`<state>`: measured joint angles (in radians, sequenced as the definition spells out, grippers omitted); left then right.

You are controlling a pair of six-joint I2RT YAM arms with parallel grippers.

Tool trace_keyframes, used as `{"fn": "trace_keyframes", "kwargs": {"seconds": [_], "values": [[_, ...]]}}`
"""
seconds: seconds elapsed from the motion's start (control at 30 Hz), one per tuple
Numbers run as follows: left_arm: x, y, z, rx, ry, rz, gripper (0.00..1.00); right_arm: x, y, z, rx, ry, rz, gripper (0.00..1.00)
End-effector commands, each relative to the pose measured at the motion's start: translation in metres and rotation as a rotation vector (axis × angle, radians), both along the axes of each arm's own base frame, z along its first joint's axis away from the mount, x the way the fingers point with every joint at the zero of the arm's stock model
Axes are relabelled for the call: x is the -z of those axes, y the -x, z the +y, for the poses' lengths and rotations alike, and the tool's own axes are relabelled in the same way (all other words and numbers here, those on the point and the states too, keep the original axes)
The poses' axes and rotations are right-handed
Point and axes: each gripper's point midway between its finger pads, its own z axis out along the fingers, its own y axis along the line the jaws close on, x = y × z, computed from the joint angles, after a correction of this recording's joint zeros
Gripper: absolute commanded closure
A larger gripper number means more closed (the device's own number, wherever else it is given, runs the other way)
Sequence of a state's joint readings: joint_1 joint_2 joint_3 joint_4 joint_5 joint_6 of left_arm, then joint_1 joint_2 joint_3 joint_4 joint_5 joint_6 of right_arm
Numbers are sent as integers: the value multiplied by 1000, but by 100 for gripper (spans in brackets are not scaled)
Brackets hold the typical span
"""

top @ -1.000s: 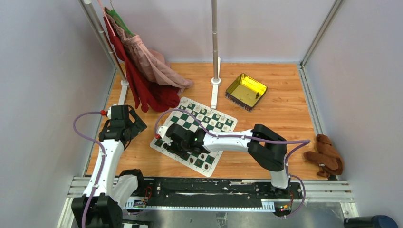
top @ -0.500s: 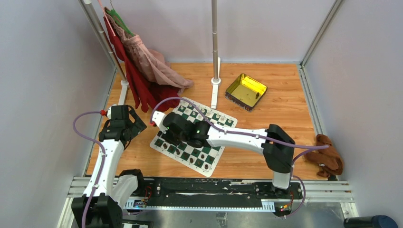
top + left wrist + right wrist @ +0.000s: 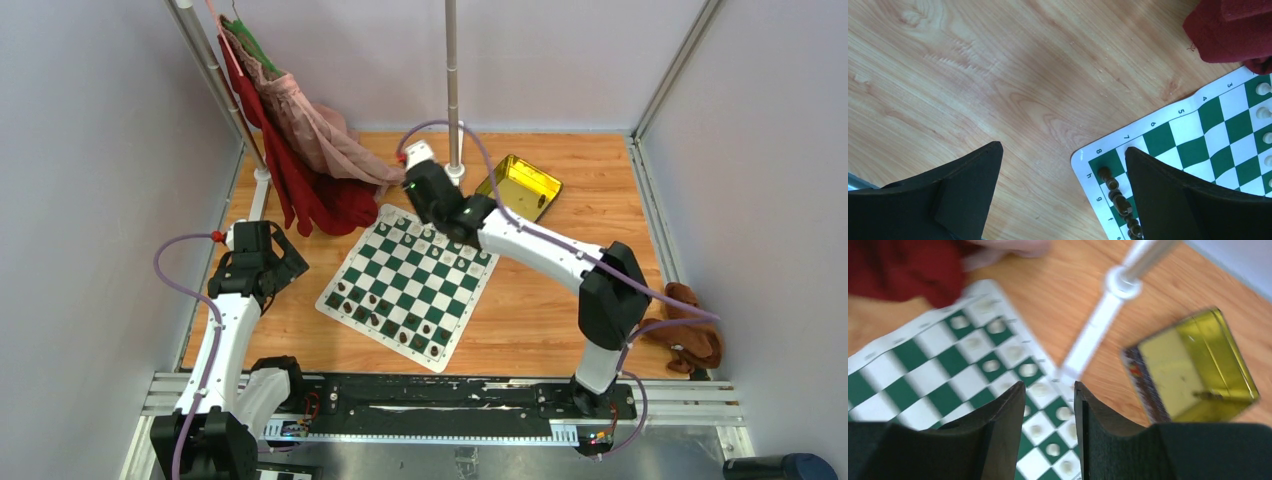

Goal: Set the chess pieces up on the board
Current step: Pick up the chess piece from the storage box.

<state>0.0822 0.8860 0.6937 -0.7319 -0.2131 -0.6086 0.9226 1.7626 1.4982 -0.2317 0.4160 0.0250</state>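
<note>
On the board (image 3: 410, 292) stand chess pieces (image 3: 1105, 174), tray (image 3: 520, 186) behind.

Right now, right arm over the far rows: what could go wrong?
The right gripper, open and empty, hangs over the white pieces; a sideways sweep could topple them.
The pole base and yellow tin stand close by: collision risk.
The red cloth lies by the board's far corner; it could snag.

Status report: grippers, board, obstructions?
Left gripper open, empty, beside board corner. Right gripper open, empty, near far edge. Chess pieces line both ends. Red cloth near far corner.
</note>
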Motion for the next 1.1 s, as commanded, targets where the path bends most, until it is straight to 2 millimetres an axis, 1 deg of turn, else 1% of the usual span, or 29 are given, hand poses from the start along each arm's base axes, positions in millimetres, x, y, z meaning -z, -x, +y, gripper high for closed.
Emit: {"fn": "trace_keyframes", "kwargs": {"seconds": [0.0,0.07,0.1,0.13,0.23,0.37,0.47,0.57,0.7,0.87,1.07], "values": [[-9,-8,-1,22,-10,-43,0,1,-54,-92,353,-43,13,55],[-8,-9,-2,26,-8,-42,0,12,-74,-126,461,-46,36,55],[-8,-9,-1,26,-9,-43,0,19,-86,-150,529,-44,52,55],[-8,-9,-1,27,-10,-42,0,23,-95,-167,582,-46,67,55],[-8,-10,-1,27,-12,-39,0,42,-113,-209,716,-62,124,54],[-8,-10,0,26,-18,-30,0,61,-129,-250,821,-89,170,54],[-6,-10,1,27,-19,-21,0,69,-139,-274,868,-91,189,54],[-4,-10,1,26,-20,-14,0,77,-145,-289,901,-84,206,54],[-3,-11,2,24,-23,-8,0,90,-151,-301,927,-72,235,54],[-1,-12,3,26,-28,0,0,106,-155,-309,941,-74,266,54],[0,-13,5,23,-36,7,0,118,-158,-315,950,-66,288,54]]}}
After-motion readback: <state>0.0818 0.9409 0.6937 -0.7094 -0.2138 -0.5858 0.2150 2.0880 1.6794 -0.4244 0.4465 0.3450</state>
